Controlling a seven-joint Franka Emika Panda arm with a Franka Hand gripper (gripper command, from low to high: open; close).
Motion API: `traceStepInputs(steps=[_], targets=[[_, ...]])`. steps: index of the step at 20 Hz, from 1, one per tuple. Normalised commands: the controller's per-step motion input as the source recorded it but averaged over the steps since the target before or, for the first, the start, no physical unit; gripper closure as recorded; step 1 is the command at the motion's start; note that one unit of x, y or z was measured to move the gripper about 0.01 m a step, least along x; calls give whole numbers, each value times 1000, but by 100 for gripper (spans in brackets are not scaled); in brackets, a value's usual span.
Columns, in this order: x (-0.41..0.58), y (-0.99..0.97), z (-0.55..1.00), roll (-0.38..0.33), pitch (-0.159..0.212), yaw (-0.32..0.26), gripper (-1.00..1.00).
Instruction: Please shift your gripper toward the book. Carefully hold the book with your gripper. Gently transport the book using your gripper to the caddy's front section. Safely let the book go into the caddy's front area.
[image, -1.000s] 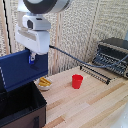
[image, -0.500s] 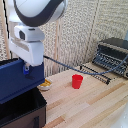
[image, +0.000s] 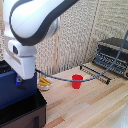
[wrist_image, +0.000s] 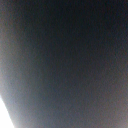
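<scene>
In the exterior view the dark navy book (image: 9, 89) stands on edge at the far left, its lower part just behind the rim of the black caddy (image: 22, 114). My gripper (image: 19, 80) hangs under the bulky white arm at the book's upper right corner. A blue fingertip shows against the cover, and the jaws look closed on the book. The wrist view is filled by a dark blurred surface (wrist_image: 65, 60), very close, with no detail.
A small bowl with something yellow (image: 45, 84) sits beside the caddy. A red cup (image: 76, 81) stands on the wooden table (image: 90, 107). A black wire rack (image: 97, 73) and a dark toaster oven (image: 113, 54) are at the exterior view's right.
The arm has moved toward the exterior view's left and lower, carrying the book down toward the caddy. The camera's view has not changed.
</scene>
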Motion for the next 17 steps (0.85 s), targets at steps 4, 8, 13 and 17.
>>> traceStepInputs(steps=[4,8,13,17], targets=[[56,0,-29,0,70,0,-100],[7,-123,360,31,97,-1,-100],[38,-202,642,56,26,43,-100],[21,-194,644,53,0,167,-100]])
